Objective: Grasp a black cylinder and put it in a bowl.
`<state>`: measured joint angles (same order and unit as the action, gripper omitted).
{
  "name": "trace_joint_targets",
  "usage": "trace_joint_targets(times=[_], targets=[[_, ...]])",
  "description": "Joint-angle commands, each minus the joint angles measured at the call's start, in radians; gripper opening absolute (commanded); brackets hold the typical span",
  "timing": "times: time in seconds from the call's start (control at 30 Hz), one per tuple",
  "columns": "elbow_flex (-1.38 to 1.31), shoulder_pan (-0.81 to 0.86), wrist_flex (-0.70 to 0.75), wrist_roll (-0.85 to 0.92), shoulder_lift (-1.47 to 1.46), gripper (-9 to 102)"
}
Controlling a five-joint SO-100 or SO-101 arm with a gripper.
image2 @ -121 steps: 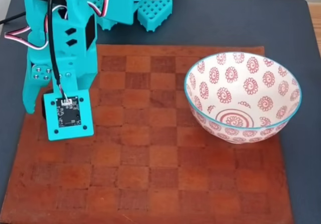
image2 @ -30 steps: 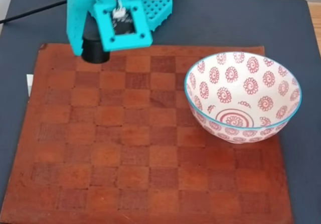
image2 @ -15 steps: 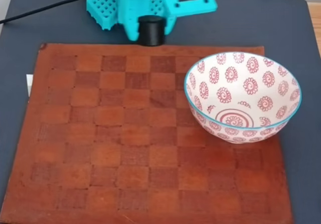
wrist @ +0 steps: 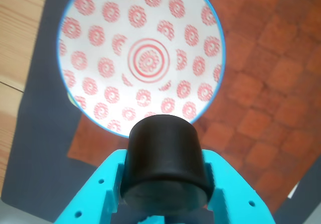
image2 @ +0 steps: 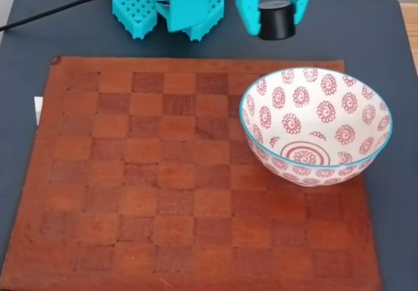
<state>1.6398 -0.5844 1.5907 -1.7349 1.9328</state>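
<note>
Dark grey matting (image2: 59, 23) covers the table in the fixed view, and on it lies a brown leather checkerboard (image2: 163, 193) that fills most of the lower and middle frame. A strip of pale wood (wrist: 20, 38) shows along the left edge of the wrist view, beyond the mat. A black cable (image2: 59, 10) runs in from the upper left of the fixed view to the turquoise arm base (image2: 173, 7) at top centre.

At the right of the fixed view the bowl (image2: 317, 126), white with red flower-and-spiral marks and a thin blue rim, rests on the right-hand part of the checkerboard, its far right side reaching over the board's edge. Its inside holds nothing. No other object lies on the board between arm and bowl.

Near the top of the fixed view, right of centre, the gripper (image2: 274, 17) is clamped on the black cylinder (image2: 275, 20), one turquoise finger on each side. The cylinder hangs in the air above the mat, just beyond the bowl's far rim. In the wrist view the cylinder (wrist: 165, 163) sits at bottom centre between the fingers (wrist: 95, 194), overlapping the bowl's (wrist: 100, 58) near rim.
</note>
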Motion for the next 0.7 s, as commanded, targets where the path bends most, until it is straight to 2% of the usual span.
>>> trace_joint_targets(times=[0.0, 0.67], targets=[[-0.028, -0.02, -0.051, -0.014, 0.023, 14], [-0.117, -0.057, -0.178, -0.069, -0.267, 15]])
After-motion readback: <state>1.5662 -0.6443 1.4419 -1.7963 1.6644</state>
